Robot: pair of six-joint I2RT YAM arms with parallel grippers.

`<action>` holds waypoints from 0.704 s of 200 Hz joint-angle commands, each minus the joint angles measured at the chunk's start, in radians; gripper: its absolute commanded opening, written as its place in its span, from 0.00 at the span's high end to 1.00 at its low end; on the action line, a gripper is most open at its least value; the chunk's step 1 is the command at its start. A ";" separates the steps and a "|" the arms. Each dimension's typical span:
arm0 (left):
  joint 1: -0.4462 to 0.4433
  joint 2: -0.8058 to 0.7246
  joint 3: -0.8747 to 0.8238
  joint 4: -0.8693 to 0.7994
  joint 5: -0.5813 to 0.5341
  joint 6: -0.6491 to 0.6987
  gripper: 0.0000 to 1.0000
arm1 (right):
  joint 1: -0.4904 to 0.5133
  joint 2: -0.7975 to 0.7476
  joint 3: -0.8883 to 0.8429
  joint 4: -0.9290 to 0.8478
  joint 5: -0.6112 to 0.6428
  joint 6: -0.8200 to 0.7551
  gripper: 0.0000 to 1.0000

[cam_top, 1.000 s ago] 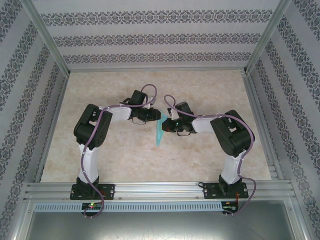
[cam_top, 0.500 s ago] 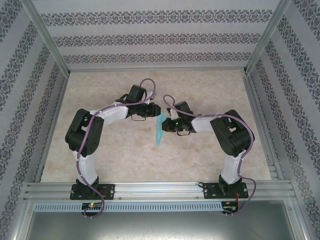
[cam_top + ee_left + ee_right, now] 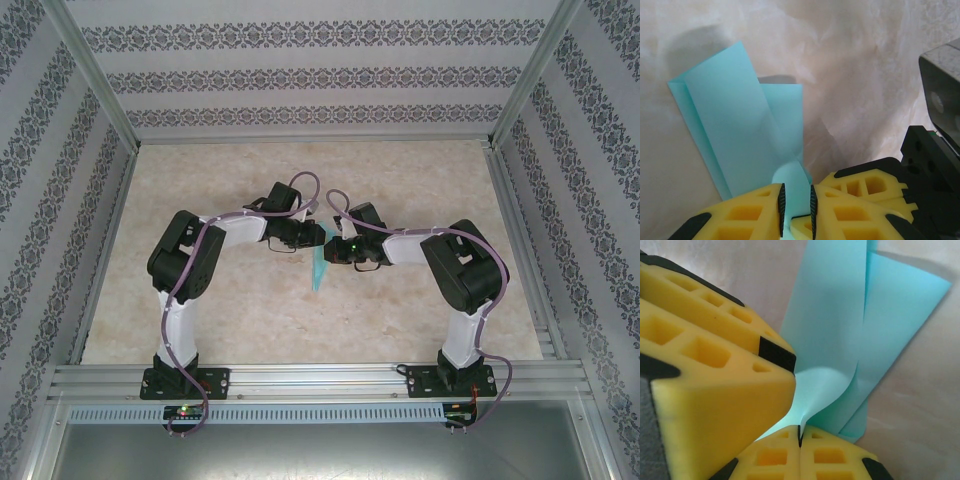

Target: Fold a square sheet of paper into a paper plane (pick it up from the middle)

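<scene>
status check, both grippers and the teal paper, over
Left gripper part open over folded teal-blue paper sheet. Right gripper shut on the same end. Grippers crowded together, nothing else in the way.

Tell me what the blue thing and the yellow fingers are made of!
The blue paper looks like thin, matte paper: it holds sharp creases and curls softly near the grip. The yellow fingers look like hard plastic, perhaps printed, with hollow square pockets moulded in. Their black ribbed pads may be rubber, though that is hard to tell.
</scene>
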 commanded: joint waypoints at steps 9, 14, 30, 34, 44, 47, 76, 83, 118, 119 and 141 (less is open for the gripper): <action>-0.011 0.041 0.020 -0.019 -0.005 0.034 0.76 | 0.005 0.009 -0.010 -0.087 0.073 -0.030 1.00; -0.011 0.044 0.019 -0.028 -0.014 0.041 0.76 | 0.005 0.007 -0.010 -0.088 0.073 -0.031 0.99; -0.011 0.049 0.020 -0.053 -0.048 0.066 0.76 | 0.005 0.006 -0.011 -0.090 0.076 -0.034 1.00; -0.011 0.050 0.022 -0.061 -0.055 0.074 0.76 | 0.005 0.004 -0.011 -0.090 0.078 -0.034 0.99; -0.010 0.058 0.027 -0.080 -0.071 0.088 0.76 | 0.005 0.004 -0.011 -0.093 0.078 -0.036 1.00; -0.011 0.059 0.029 -0.085 -0.075 0.092 0.76 | 0.005 0.004 -0.011 -0.093 0.078 -0.036 0.99; -0.010 0.082 0.038 -0.111 -0.111 0.115 0.77 | 0.005 -0.004 -0.015 -0.090 0.079 -0.035 0.99; -0.010 0.085 0.039 -0.118 -0.117 0.119 0.77 | 0.004 -0.006 -0.017 -0.089 0.078 -0.035 0.99; -0.011 0.106 0.047 -0.151 -0.145 0.149 0.77 | 0.003 -0.047 -0.029 -0.072 0.061 -0.022 0.91; -0.011 0.106 0.047 -0.152 -0.145 0.150 0.77 | 0.003 -0.049 -0.029 -0.071 0.061 -0.022 0.90; -0.010 0.117 0.044 -0.154 -0.146 0.156 0.77 | -0.006 -0.102 -0.050 -0.048 0.040 -0.001 0.84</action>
